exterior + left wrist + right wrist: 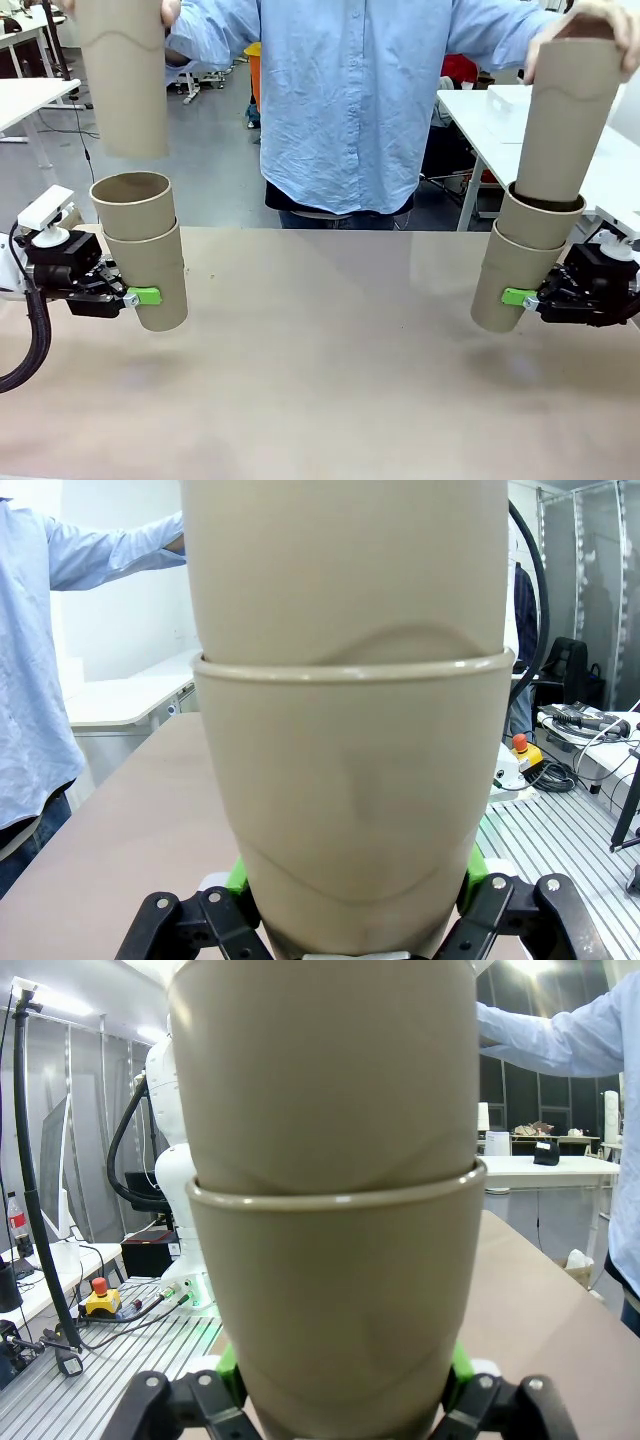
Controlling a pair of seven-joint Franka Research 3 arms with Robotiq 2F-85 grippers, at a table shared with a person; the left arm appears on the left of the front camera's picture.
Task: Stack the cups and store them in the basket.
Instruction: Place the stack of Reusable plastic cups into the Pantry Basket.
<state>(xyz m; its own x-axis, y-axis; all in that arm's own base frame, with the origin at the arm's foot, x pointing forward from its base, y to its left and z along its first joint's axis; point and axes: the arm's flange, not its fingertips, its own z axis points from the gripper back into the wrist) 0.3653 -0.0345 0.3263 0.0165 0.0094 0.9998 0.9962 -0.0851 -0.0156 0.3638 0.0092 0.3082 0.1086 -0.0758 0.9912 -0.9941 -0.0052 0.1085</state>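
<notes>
Presently we list: left gripper (148, 297) clamps two nested cups (145, 250), spare cup (122, 70) hanging clear above its fingers; right gripper (516, 297) clamps another pair (522, 265), third cup (567, 115) under person's hand (600, 22) plugging it.

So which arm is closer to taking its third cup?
Right: the person's cup already sits in the right stack; the other cup hangs clear above the left stack.
</notes>
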